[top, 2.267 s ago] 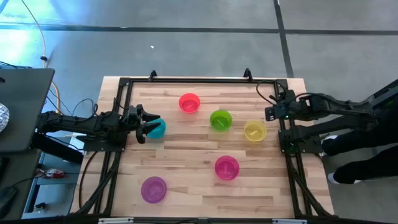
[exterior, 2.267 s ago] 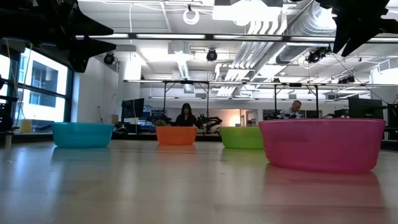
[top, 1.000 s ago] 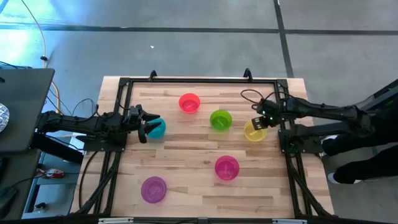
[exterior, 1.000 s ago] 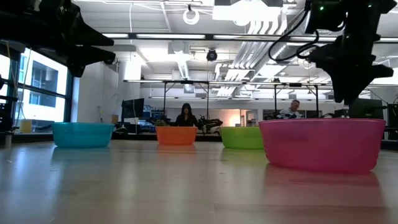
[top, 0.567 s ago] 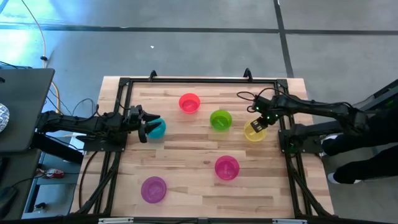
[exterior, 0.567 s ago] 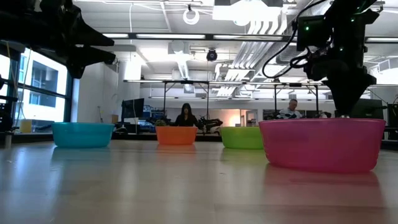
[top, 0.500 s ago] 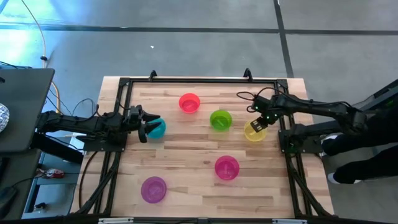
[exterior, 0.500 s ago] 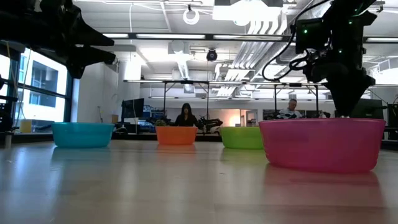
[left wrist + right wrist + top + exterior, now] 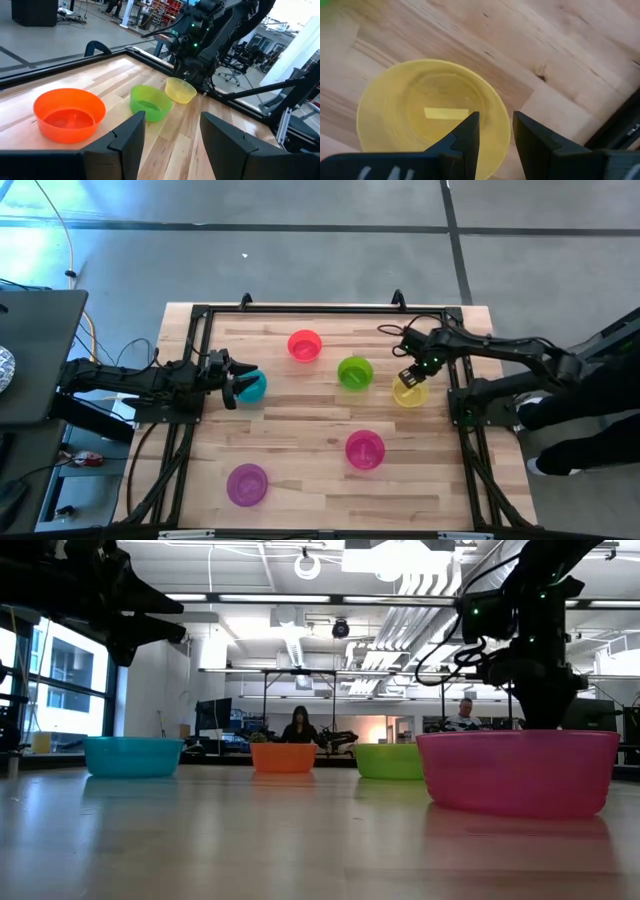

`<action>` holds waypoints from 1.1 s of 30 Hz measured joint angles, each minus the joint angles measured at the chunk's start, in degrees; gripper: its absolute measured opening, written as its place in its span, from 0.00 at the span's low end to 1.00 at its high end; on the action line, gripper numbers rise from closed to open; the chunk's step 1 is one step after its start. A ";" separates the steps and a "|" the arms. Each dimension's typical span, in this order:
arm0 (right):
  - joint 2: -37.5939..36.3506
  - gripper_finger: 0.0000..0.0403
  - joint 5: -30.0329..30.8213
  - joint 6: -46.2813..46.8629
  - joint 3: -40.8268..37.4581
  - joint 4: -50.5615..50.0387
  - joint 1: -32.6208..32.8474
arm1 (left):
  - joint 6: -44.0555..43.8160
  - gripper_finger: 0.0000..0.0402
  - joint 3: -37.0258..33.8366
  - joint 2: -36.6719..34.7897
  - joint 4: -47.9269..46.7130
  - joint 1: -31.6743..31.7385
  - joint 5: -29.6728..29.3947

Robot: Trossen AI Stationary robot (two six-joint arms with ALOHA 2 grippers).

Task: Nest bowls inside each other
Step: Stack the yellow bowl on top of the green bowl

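**Bowls still spread out, and a slip could happen at the yellow one**

Wooden boards make up the counter [image 9: 300, 470], and a black frame runs around it. Behind it is a big room with desks, and a person sits far back.

All six bowls sit apart; none is inside another yet. The orange bowl [image 9: 304, 345] is at the far side, with the green bowl [image 9: 354, 372] near it and the yellow bowl [image 9: 409, 391] next to that. The teal bowl [image 9: 251, 386] is on the left. The pink bowl [image 9: 365, 449] and the purple bowl [image 9: 247, 484] sit nearer the front edge.

The right jaws [image 9: 493, 131] hang over the yellow bowl, open a little, one finger inside the rim and one outside. They hold nothing yet. The left jaws [image 9: 228, 388] wait just beside the teal bowl, partly open and empty.

What could go wrong? The bowl looks thin and smooth. If the right jaws close on too little of the rim, the bowl could slip out or tip when it is lifted. If they push down first, the bowl could slide across the wood and bump the green bowl. A tilted bowl may also land crooked on the next one.

I can see no words, brands or labels anywhere. A pale patch in the bottom of the yellow bowl may be a sticker or only a bright spot; I cannot tell which.
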 joint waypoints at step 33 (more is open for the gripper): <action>8.79 0.01 -3.00 0.69 0.11 3.01 0.04 | 0.48 0.45 0.00 0.04 0.00 0.00 -1.41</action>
